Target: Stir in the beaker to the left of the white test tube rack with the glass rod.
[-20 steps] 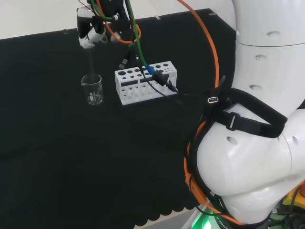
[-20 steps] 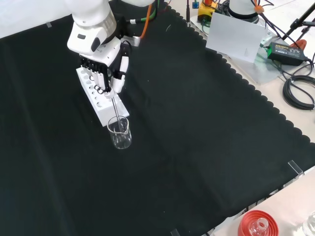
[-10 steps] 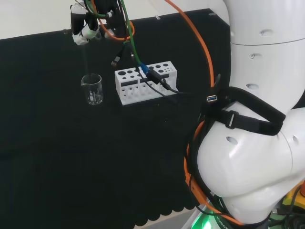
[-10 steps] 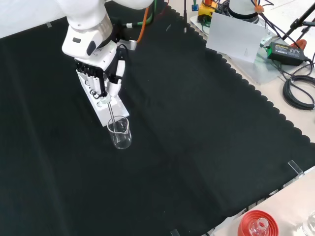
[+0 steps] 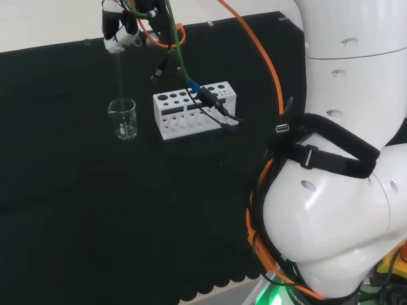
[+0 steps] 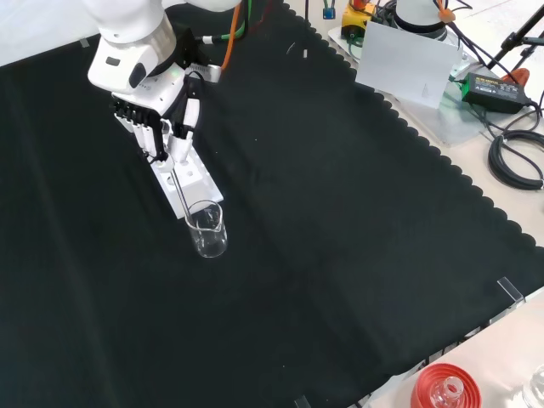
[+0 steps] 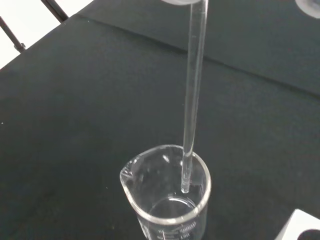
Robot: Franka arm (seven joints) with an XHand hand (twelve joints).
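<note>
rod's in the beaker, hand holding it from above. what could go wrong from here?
1. The glass rod has its tip just inside the rim of the beaker, near the wall; a sideways move could tip the light, seemingly empty beaker.
2. The white test tube rack stands close by; the hand or toppled beaker might hit it.

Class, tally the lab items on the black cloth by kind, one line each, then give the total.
Beaker: 1
Glass rod, held in the hand: 1
White test tube rack: 1
Total: 3
</note>
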